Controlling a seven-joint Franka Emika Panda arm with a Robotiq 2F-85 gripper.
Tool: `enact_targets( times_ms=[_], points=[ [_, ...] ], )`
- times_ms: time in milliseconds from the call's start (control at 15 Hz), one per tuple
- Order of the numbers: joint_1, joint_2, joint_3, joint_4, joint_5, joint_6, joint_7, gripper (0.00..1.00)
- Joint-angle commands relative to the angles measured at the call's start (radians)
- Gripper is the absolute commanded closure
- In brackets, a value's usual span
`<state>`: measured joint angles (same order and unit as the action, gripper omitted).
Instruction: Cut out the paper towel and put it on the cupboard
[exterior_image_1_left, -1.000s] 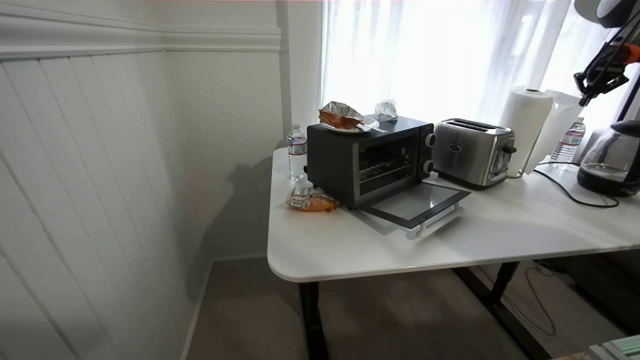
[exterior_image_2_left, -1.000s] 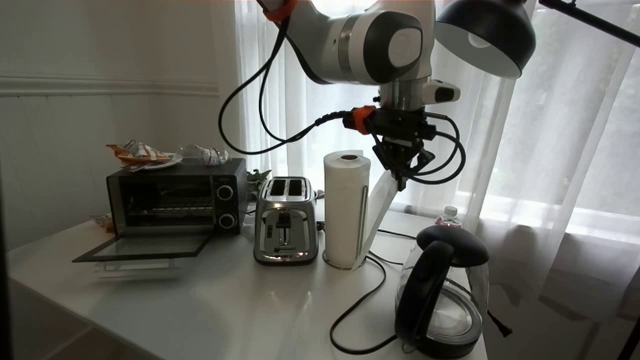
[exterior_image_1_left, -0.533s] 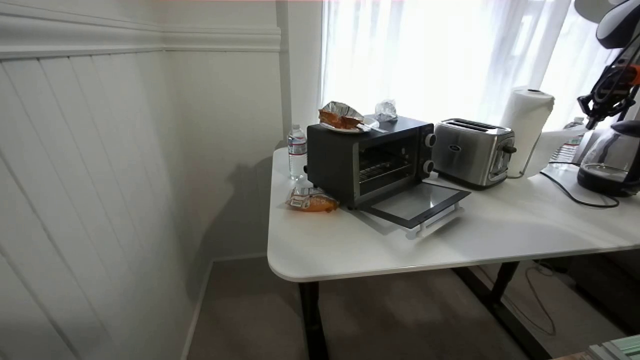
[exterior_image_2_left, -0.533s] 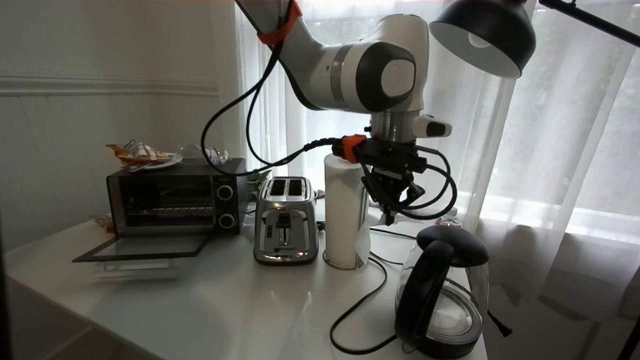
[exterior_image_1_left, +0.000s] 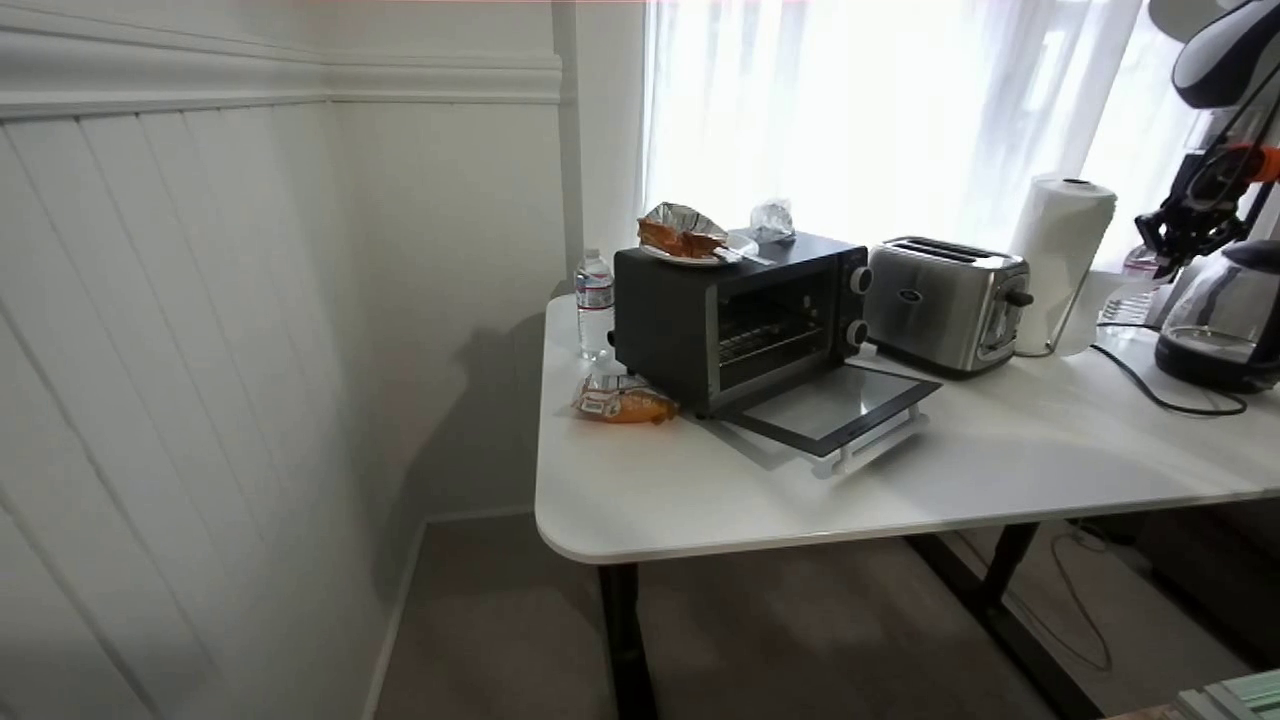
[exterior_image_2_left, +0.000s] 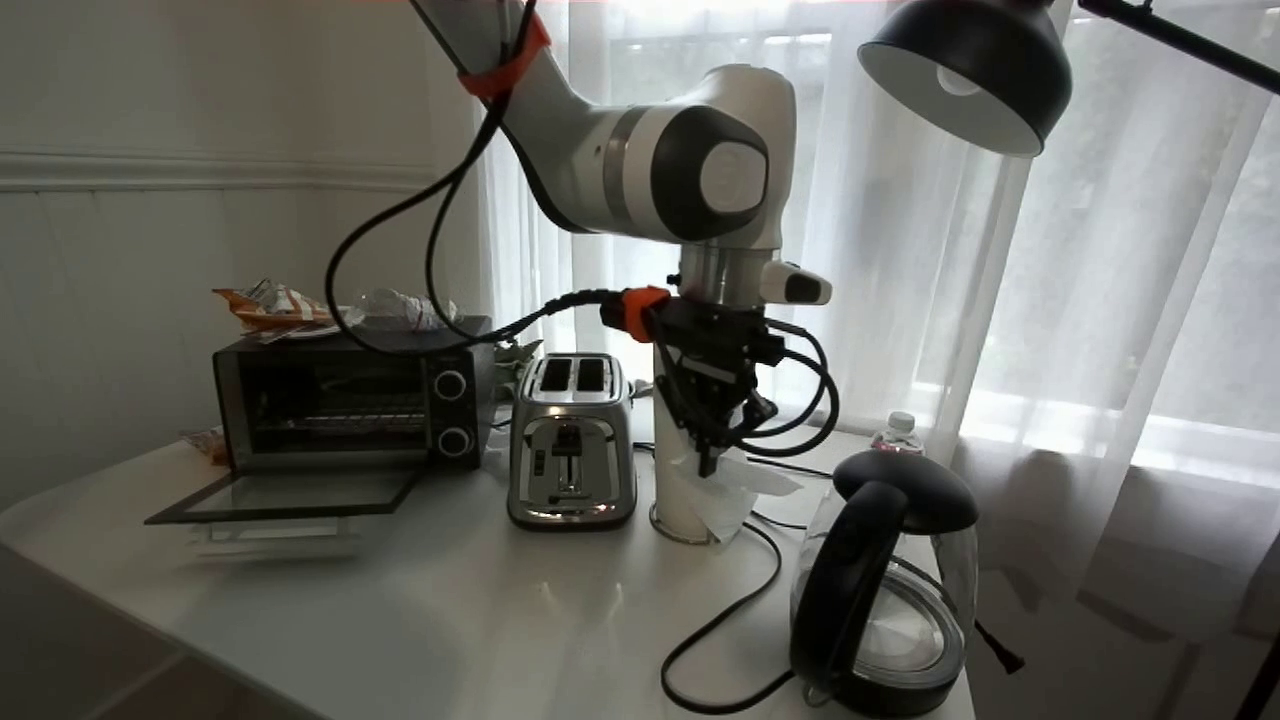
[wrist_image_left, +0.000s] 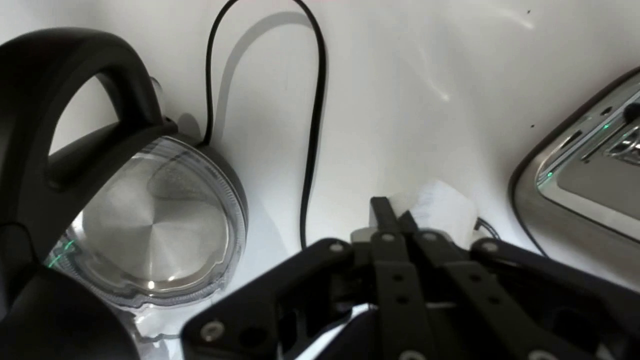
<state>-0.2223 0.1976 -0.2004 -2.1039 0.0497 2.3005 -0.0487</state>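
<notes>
In an exterior view, we see the white paper towel roll upright on the table, just beside the silver toaster. In an exterior view, we find the tool in front of the roll, covering part of it, its tip at the loose sheet. In the wrist view, we look past the tool's fingers, closed on the sheet, between the glass kettle and the toaster.
</notes>
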Motion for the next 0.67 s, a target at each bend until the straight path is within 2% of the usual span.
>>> enact_targets(
  times_ms=[0, 600],
  points=[
    [0.012, -0.062, 0.017, -0.062, -0.001, -0.047, -0.028, 1.00],
    [0.056, -0.028, 0.089, -0.094, 0.036, -0.059, -0.077, 1.00]
  ],
)
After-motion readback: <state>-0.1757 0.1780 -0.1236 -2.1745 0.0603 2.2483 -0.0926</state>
